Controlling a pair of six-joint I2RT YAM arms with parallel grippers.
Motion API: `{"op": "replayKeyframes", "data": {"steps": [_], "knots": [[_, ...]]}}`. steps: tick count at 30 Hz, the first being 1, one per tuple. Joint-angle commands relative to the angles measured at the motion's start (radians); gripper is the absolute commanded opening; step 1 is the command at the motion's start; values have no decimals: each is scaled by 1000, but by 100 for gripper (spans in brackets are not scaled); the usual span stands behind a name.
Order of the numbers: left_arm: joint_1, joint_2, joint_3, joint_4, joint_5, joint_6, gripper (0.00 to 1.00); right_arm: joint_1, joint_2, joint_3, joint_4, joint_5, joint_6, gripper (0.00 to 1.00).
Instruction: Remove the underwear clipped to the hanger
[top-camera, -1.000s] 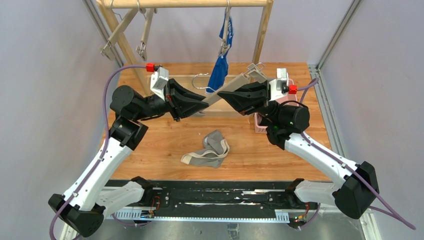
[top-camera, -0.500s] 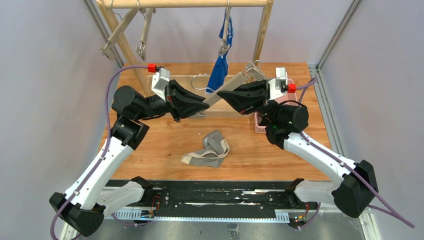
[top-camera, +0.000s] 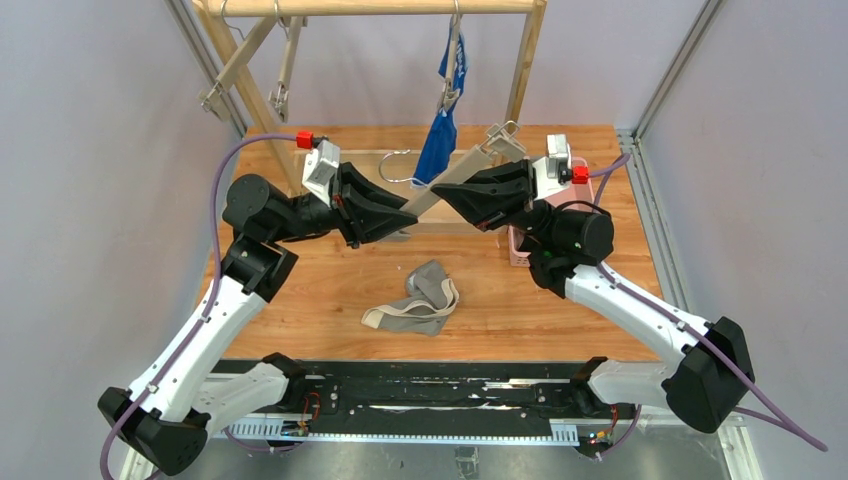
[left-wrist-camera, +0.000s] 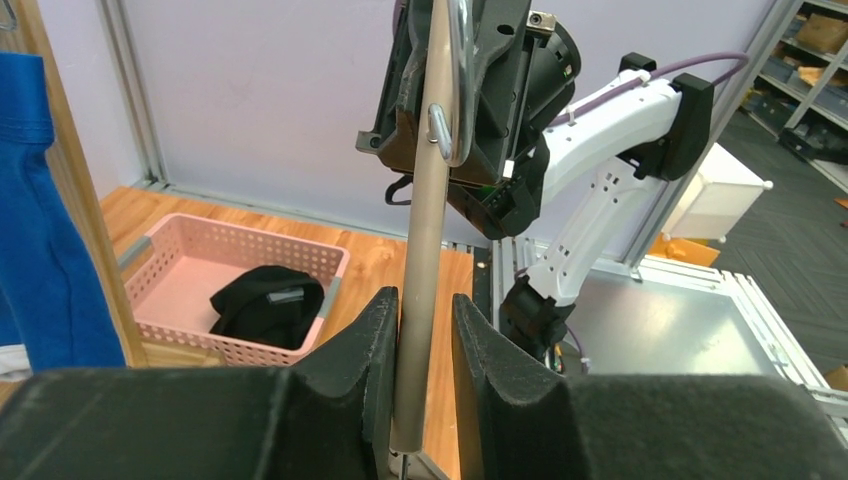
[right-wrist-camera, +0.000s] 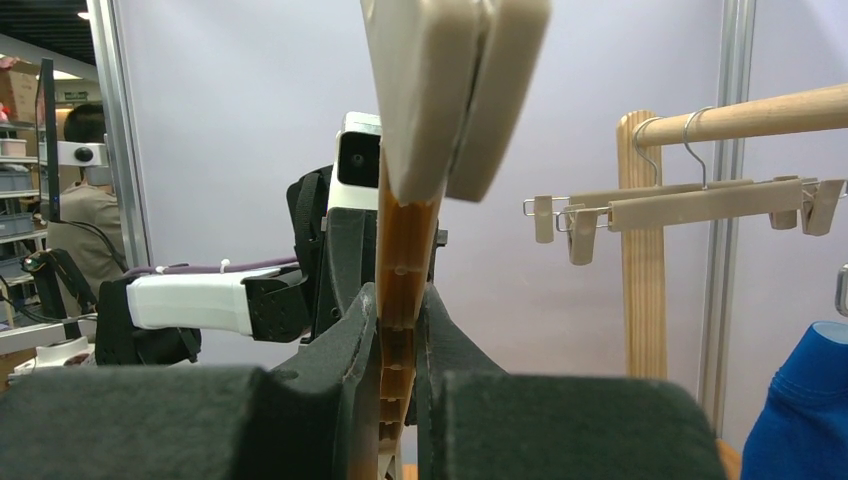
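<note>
A bare beige hanger (top-camera: 470, 165) hangs slantwise in the air between both grippers. My right gripper (top-camera: 447, 192) (right-wrist-camera: 398, 320) is shut on the hanger's ribbed bar (right-wrist-camera: 400, 250), below its end clip (right-wrist-camera: 450, 90). My left gripper (top-camera: 408, 212) (left-wrist-camera: 425, 330) straddles the bar's (left-wrist-camera: 425, 250) other end; the bar touches one finger and a thin gap shows at the other. Grey underwear (top-camera: 420, 300) lies crumpled on the table. Blue underwear (top-camera: 438, 140) (left-wrist-camera: 40, 250) hangs clipped to a hanger on the rail. Black underwear (left-wrist-camera: 265, 300) lies in the pink basket (left-wrist-camera: 200, 250).
The wooden rack (top-camera: 370, 7) stands at the back of the table, with two bare clip hangers (top-camera: 240, 60) at its left end. Its right post (top-camera: 522, 70) rises just behind the held hanger. The pink basket (top-camera: 516, 252) sits under the right arm.
Both grippers and the hanger have barely moved. The left jaws have eased slightly on the bar. The grey underwear has not moved.
</note>
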Motion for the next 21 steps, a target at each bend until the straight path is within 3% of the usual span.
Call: {"op": "replayKeyframes", "data": {"steps": [1,10,11,12,13,21], "knots": [[-9,-3,-16,1,63,-12,26,16,2,26,48,30,-15,0],[-7,2,-14,1,90,-21,28,24,-5,33,22,23,-30,1],[-8,3,-17,1,90,-21,25,26,-6,33,22,23,-30,1],[-8,6,-21,1,90,-20,10,25,-6,33,21,24,-30,1],[-8,9,-23,1,90,-19,1,25,-5,35,20,24,-31,1],[-8,-4,28,-79,56,13,0,26,-28,23,-6,36,-55,1]]}}
